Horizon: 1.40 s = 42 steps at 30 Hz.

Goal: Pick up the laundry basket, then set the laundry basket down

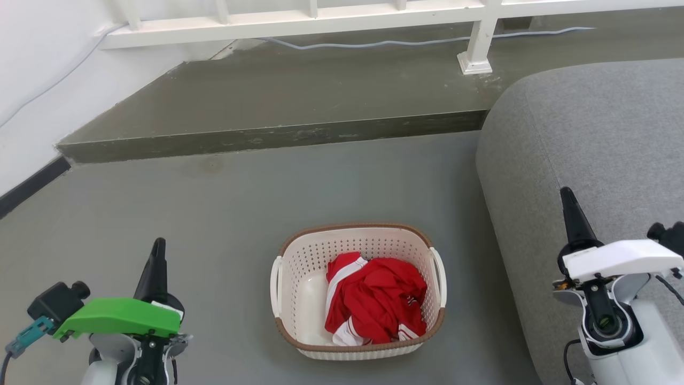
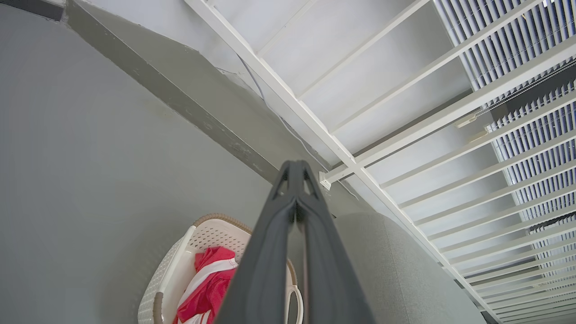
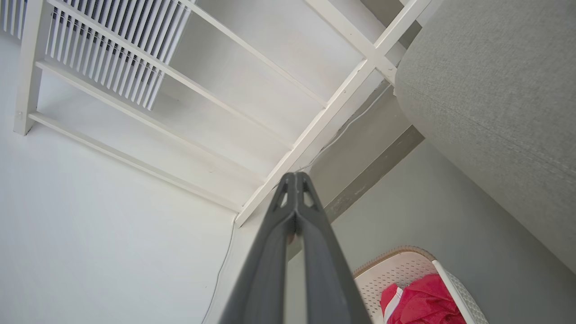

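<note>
The laundry basket (image 1: pixel 299 299), cream-white and perforated with a brown woven-look rim and white loop handles on both sides, stands on the grey floor in the lower middle of the head view. A crumpled red and white garment (image 1: pixel 377 302) lies inside it. My left gripper (image 1: pixel 158 247) is shut and empty, raised well to the basket's left. My right gripper (image 1: pixel 566 195) is shut and empty too, far to the basket's right in front of the sofa. The left wrist view catches the basket (image 2: pixel 177 265) beside the closed fingers (image 2: pixel 294 168); the right wrist view has it (image 3: pixel 382 274) low right of the fingers (image 3: pixel 294 177).
A grey fabric sofa (image 1: pixel 593 155) bulks at the right, close to the basket's right side. A raised dark step (image 1: pixel 278 136) crosses the floor behind, with a white railing (image 1: pixel 478 45) and a cable on it. A white wall with dark skirting runs along the left.
</note>
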{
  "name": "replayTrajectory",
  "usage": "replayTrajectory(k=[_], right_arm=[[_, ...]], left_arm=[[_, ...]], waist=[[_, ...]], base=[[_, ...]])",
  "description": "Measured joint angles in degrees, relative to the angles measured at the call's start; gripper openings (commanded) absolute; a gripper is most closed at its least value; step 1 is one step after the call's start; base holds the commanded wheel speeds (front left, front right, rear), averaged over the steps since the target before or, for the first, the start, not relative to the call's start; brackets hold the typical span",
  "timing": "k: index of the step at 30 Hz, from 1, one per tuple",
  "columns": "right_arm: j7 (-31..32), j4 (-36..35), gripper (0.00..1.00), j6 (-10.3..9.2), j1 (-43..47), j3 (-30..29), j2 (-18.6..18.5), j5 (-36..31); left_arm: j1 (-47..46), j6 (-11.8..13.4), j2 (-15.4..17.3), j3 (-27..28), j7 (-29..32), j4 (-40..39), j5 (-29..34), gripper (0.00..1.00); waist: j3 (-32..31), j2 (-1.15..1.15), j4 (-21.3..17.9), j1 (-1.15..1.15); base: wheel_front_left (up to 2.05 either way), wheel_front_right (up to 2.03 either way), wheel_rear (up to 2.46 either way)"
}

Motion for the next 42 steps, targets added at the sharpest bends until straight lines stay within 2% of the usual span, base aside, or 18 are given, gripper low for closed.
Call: replayTrajectory(k=[42], right_arm=[[7.9, 1.3, 0.00, 3.36, 1.8, -8.2, 2.2, 30.5]], left_arm=[[0.0, -1.0, 0.1, 5.5, 8.0, 1.7, -30.0, 0.00]], waist=[[-2.5, 0.00, 1.0, 0.00]], base=[[0.00, 0.00, 0.00]])
